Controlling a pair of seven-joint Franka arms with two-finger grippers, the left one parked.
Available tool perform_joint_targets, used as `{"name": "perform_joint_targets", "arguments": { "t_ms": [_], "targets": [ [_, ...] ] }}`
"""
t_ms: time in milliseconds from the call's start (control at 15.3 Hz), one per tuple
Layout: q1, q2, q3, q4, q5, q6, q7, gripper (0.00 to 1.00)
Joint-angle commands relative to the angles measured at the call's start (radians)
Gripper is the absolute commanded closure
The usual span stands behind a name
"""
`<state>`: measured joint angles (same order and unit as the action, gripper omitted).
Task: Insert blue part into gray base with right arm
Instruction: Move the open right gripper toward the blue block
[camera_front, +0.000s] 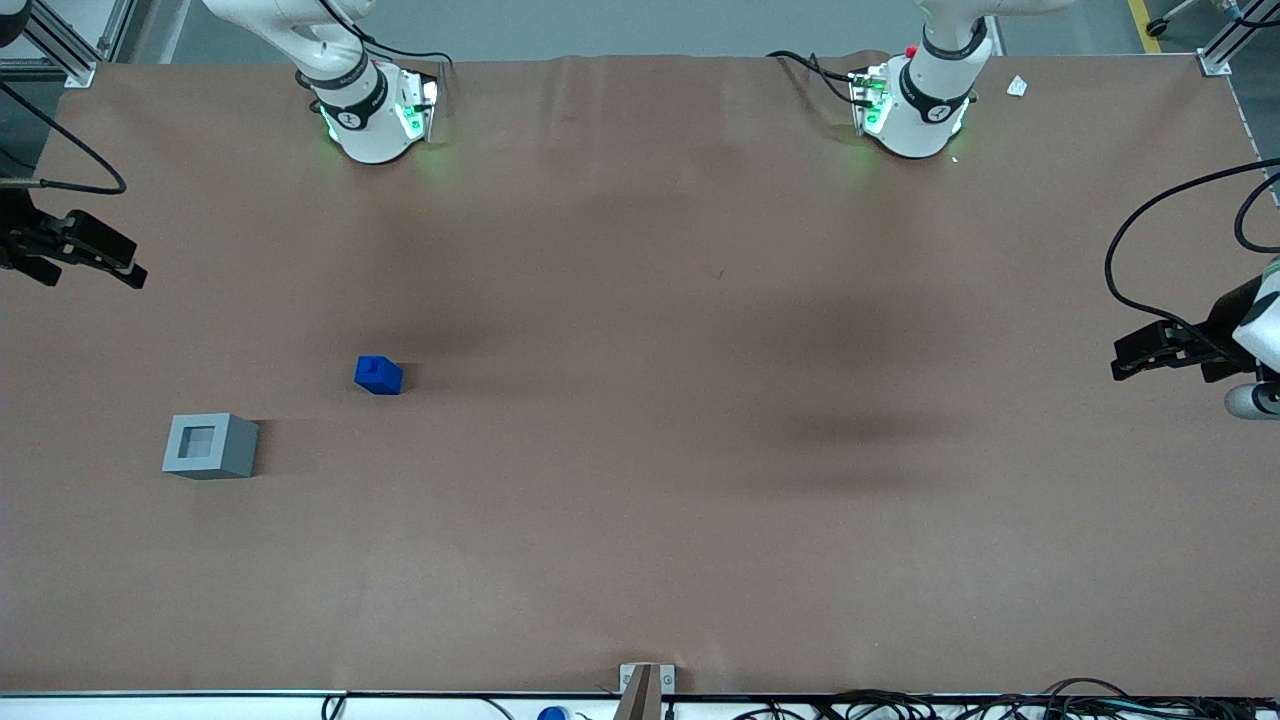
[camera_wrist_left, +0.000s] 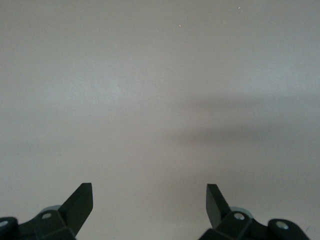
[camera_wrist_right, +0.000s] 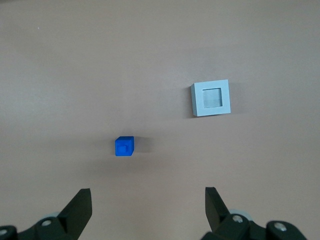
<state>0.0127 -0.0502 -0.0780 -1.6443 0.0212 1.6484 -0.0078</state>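
The gray base (camera_front: 210, 446) is the thing nearest to the front camera; it sits on the brown table (camera_front: 700, 400) with its square recess facing up, toward the working arm's end. The blue part (camera_front: 378, 375) stands a little farther from that camera, apart from the base and not touching it, with its small stub on top. The right arm's gripper (camera_front: 100, 258) hangs at the edge of the table, high above the surface and well apart from both pieces. In the right wrist view the gripper (camera_wrist_right: 148, 205) has its jaws spread wide and holds nothing, and the blue part (camera_wrist_right: 124, 146) lies ahead of the fingertips, nearer to the middle of the gap than to either finger; the gray base (camera_wrist_right: 211, 98) lies farther ahead and to the side. I judge the coming move needs the gripper to travel forward and down until the block is centered between the jaws
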Motion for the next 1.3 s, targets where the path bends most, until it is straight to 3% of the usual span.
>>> {"name": "perform_joint_targets", "arguments": {
  "t_ms": [0, 717, 1239],
  "targets": [
    [-0.011, 0.001, 0.009, 0.007, -0.009, 0.002, 0.012, 0.00],
    [0.026, 0.154, 0.015, -0.012, 0.009, 0.089, 0.012, 0.00],
    [0.104, 0.213, 0.015, -0.314, 0.014, 0.454, 0.017, 0.00]
  ]
}}
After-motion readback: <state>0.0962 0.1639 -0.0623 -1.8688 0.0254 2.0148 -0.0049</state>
